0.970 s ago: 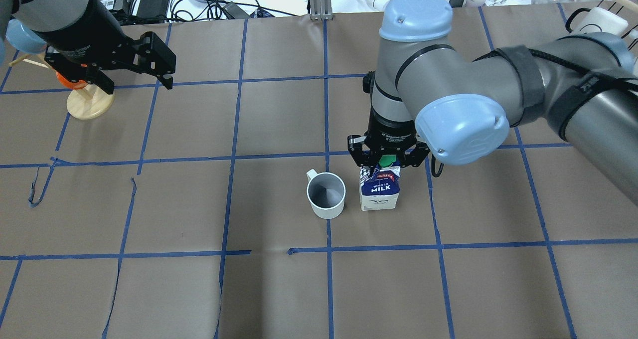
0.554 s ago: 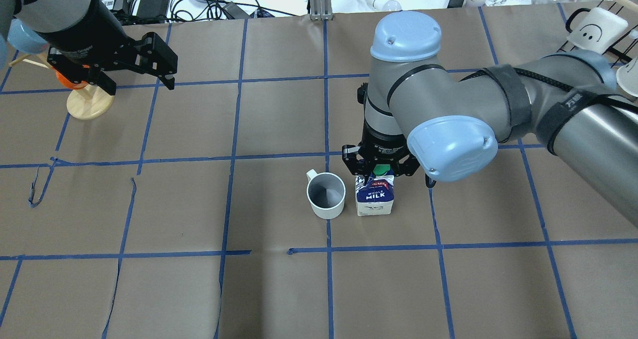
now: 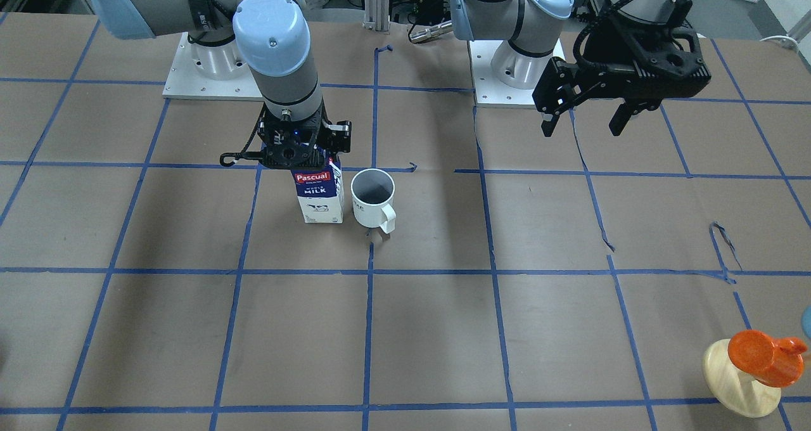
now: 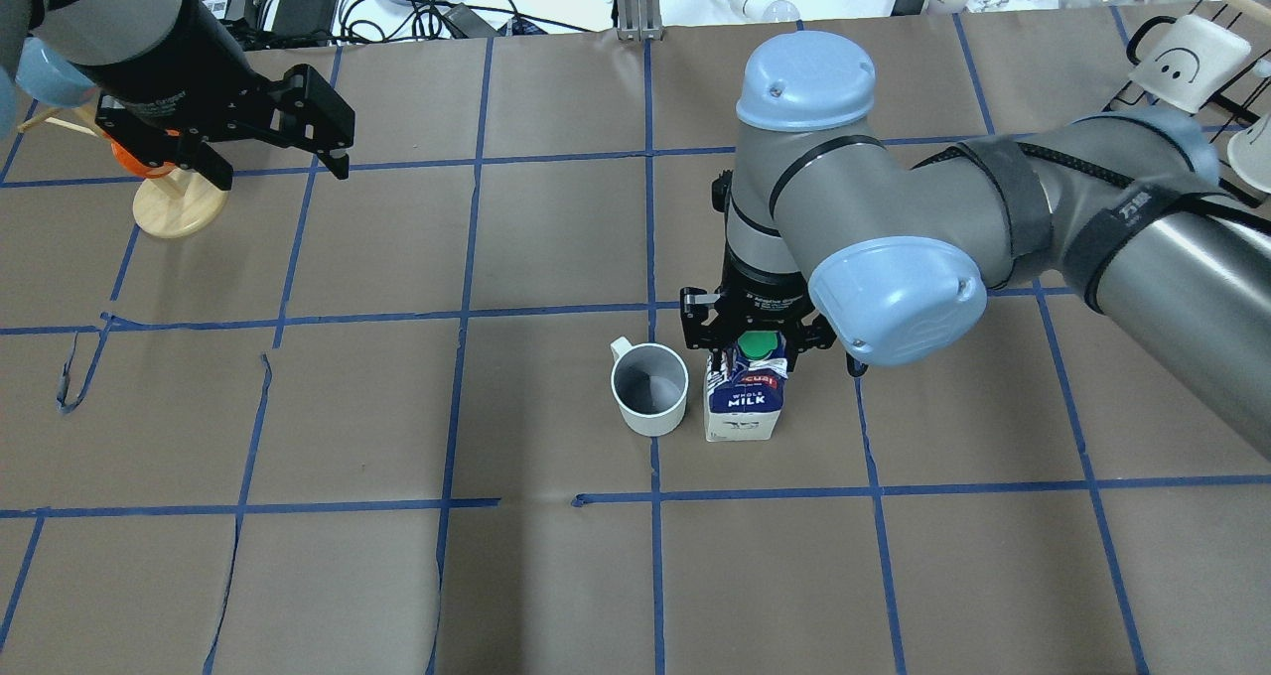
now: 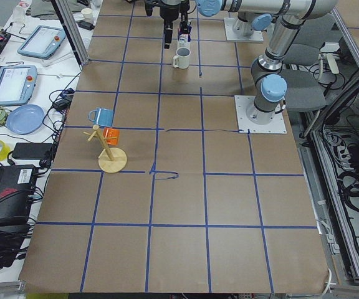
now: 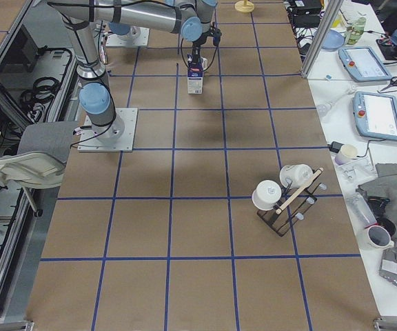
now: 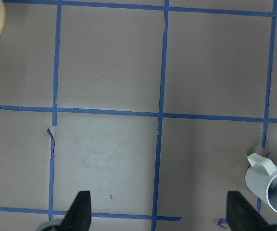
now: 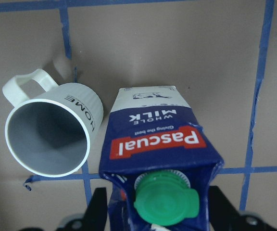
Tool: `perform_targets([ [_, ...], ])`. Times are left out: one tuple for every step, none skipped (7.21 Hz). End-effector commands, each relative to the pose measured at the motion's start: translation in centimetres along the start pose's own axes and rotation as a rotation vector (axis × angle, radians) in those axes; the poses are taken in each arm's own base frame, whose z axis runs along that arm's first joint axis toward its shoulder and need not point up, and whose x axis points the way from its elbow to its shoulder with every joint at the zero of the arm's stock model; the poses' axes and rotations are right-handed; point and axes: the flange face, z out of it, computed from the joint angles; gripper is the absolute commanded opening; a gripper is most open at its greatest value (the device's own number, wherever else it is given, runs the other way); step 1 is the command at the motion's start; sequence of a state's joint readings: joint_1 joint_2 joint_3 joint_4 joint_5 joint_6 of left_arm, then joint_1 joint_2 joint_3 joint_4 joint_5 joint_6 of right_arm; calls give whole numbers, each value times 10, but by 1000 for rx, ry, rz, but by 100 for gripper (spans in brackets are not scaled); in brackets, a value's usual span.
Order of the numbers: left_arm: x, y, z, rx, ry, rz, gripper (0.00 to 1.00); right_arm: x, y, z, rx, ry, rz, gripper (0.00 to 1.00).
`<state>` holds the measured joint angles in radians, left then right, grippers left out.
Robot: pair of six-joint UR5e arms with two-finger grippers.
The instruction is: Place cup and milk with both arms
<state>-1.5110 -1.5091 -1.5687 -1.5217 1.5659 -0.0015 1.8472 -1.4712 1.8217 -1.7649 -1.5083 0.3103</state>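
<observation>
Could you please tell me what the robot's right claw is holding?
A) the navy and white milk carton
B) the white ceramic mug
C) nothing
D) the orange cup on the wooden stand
C: the right claw has let go of the gable top of the navy and white milk carton, which stands beside the white ceramic mug.

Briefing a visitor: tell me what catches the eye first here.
The right arm has its jaws opening around the top of a navy-and-white gable-top milk carton, upright right beside a white ceramic mug. The left arm hangs with open jaws over the left side of the brown paper-covered table.
</observation>
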Motion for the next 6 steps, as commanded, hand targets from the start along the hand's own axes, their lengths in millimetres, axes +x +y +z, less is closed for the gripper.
perform_targets([
  [0, 0, 0, 1, -3, 0, 100, 9, -6, -17, 34, -1, 10, 100],
  [0, 0, 0, 1, 1, 0, 100, 8, -9, -46, 87, -2, 8, 100],
  [0, 0, 0, 1, -2, 0, 100, 6, -11, -84, 118, -6, 7, 100],
  [0, 0, 0, -1, 0, 0, 100, 7, -8, -127, 145, -12, 9, 100],
  [0, 0, 0, 1, -2, 0, 100, 19, -13, -161, 168, -17, 34, 100],
  [0, 0, 0, -1, 0, 0, 100, 39, -21, -176, 182, -20, 75, 100],
])
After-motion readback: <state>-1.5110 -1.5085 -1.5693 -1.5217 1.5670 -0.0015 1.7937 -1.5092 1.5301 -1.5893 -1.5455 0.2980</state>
